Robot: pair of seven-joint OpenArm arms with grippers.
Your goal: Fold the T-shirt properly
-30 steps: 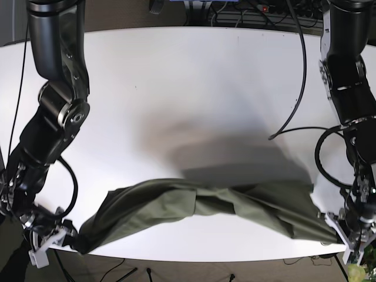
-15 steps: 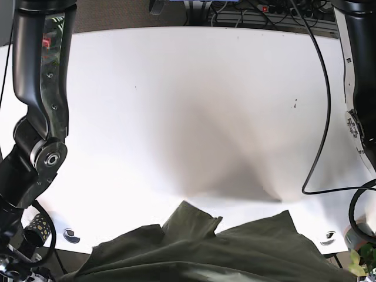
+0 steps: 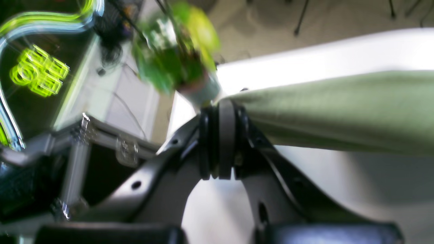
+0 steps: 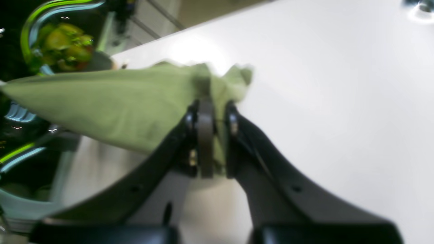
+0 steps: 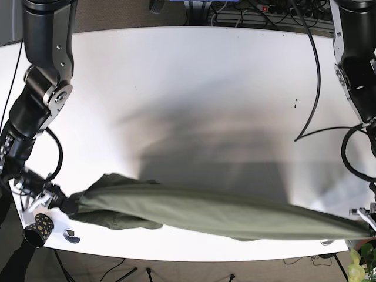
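The right tool (image 4: 210, 135) is pinched on one end of the T-shirt (image 5: 223, 214), at the base view's left; the left tool (image 3: 220, 142) is clamped on the other end, at that view's right. Between them the cloth hangs stretched, its long axis running side to side over the near edge of the bench (image 5: 194, 82)

Your workspace: a white table (image 5: 194, 88) over a brownish floor (image 5: 117, 14).
You have cables (image 5: 247, 12) behind it, a potted plant (image 3: 176, 57) and green neon tubing (image 3: 37, 71) beside.
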